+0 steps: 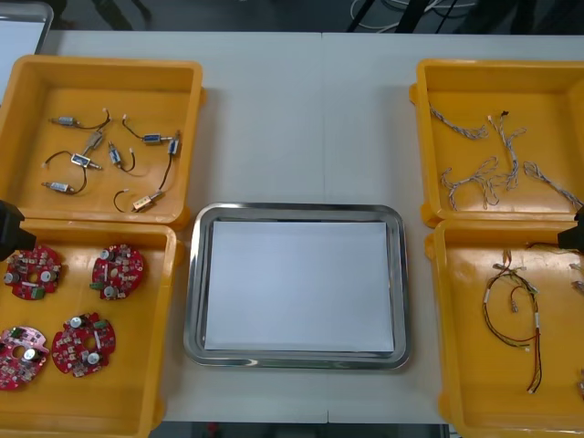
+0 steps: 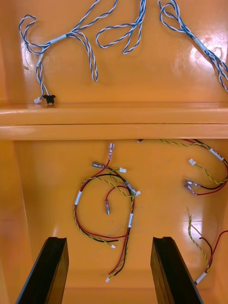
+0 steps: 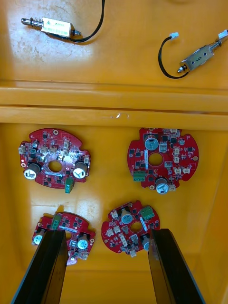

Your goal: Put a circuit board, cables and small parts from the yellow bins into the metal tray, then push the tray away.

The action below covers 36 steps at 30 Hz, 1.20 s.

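Below, circuit boards (image 3: 129,227) crowd left tool (image 3: 108,234), cables (image 2: 78,197) right tool (image 2: 109,240).

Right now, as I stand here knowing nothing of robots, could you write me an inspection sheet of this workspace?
Surface: light table, bare around the tray.
Job's things: tray in the middle, white inside, nothing in it; four yellow bins, two at each side; four red boards in the left near bin; several small parts in the left far bin.
Clutter: nothing seen.
Grippers: left gripper open, above the boards; right gripper open, above the red and yellow cables.
Cables: blue and white cables in the right far bin; red and yellow ones in the right near bin.
Surroundings: dark floor beyond the table's far edge.
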Available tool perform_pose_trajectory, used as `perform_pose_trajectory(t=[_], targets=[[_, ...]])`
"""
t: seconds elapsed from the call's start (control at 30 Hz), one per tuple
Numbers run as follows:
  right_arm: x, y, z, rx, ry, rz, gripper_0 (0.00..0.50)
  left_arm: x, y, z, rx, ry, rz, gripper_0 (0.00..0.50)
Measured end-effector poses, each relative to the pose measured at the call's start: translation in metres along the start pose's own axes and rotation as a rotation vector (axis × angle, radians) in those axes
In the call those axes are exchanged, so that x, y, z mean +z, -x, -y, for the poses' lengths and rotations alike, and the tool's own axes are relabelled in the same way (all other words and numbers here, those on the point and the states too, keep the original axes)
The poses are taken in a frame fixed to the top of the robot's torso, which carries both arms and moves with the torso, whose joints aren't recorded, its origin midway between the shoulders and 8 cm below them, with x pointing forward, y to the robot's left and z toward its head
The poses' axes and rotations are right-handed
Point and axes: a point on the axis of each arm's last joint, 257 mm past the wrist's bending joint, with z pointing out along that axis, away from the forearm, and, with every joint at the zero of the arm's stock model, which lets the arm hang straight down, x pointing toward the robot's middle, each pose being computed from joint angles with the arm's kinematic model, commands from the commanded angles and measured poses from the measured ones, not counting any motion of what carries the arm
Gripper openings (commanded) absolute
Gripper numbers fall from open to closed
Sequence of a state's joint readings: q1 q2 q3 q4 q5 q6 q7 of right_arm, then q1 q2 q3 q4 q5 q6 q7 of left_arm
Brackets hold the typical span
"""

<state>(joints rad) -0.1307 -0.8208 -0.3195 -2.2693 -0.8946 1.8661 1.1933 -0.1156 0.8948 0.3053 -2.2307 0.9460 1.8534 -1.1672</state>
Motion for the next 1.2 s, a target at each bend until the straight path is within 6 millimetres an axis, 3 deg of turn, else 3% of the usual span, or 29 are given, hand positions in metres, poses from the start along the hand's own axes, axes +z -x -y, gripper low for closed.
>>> perform_pose_trajectory(t=[0.37, 0.53, 0.77, 1.0, 1.2], targets=[[0.001, -0.001, 0.0, 0.0, 0.0, -0.003, 0.5, 0.001, -0.001, 0.0, -0.001, -0.001, -0.002, 0.5], [0.001, 0.001, -0.001, 0.0, 0.004, 0.005, 0.5, 0.015, -0.016, 0.012, -0.007, -0.037, -0.045, 0.5], [0.006, -0.004, 0.0, 0.01, 0.009, 0.006, 0.5, 0.016, -0.016, 0.015, -0.008, -0.045, -0.044, 0.5], [0.016, -0.017, 0.01, 0.033, -0.007, -0.002, 0.5, 0.022, -0.011, 0.021, -0.014, -0.077, -0.007, 0.5], [0.028, -0.03, 0.022, 0.038, -0.062, -0.016, 0.5, 0.03, -0.019, 0.017, -0.002, -0.091, 0.005, 0.5]])
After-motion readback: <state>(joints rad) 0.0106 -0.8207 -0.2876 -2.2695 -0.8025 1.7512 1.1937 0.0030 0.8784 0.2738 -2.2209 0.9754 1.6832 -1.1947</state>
